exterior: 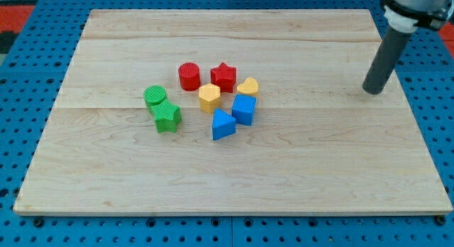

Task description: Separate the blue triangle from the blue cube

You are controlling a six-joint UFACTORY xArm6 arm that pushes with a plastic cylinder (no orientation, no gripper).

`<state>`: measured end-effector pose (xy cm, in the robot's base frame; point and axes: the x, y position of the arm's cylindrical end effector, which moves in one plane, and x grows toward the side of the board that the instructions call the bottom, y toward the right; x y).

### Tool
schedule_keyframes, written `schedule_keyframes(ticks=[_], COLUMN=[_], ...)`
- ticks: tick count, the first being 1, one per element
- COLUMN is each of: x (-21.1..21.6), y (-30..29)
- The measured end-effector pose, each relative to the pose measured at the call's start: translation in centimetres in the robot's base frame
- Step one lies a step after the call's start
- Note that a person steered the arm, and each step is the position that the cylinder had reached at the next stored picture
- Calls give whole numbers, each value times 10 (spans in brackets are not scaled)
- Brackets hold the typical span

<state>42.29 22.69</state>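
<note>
The blue triangle (223, 125) lies near the board's middle, touching the blue cube (244, 109), which sits just up and to the right of it. My tip (372, 91) rests on the board far to the view's right of both blue blocks, well apart from every block. The dark rod rises from it toward the view's top right corner.
A yellow hexagon (209, 97), a yellow heart (247, 86), a red star (223, 77) and a red cylinder (189, 76) cluster just above the blue blocks. A green cylinder (154, 96) and a green star (167, 116) sit to their left. The wooden board (106, 176) lies on blue pegboard.
</note>
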Motion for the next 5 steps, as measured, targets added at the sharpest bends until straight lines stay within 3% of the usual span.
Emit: schedule_keyframes(ticks=[1, 2, 3, 4, 5], x=[51, 102, 106, 75, 52], y=[-48, -134, -247, -272, -231])
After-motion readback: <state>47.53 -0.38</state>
